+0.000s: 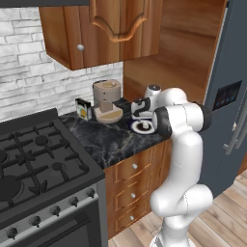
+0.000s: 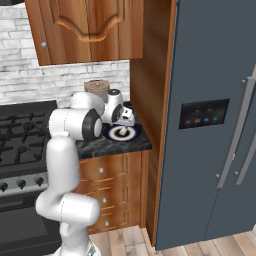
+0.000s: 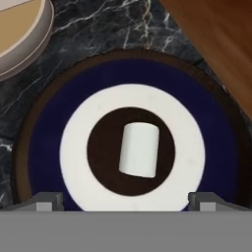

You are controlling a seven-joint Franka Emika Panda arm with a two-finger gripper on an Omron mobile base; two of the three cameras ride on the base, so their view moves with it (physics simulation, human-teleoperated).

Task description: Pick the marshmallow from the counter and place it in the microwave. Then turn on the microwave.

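Marshmallow (image 3: 140,149) lies on its side at centre of a ringed plate (image 3: 44,152) on the bench (image 1: 103,140), beside a beige appliance (image 1: 107,99). Gripper (image 3: 126,199) hovers directly above it, jaws wide, nothing held. Step in hand: pick approach; next move likely needs straight descent, then closing gently on the soft lump.

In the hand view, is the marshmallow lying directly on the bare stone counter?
No, the marshmallow rests in the dark centre of a round plate with blue and white rings.
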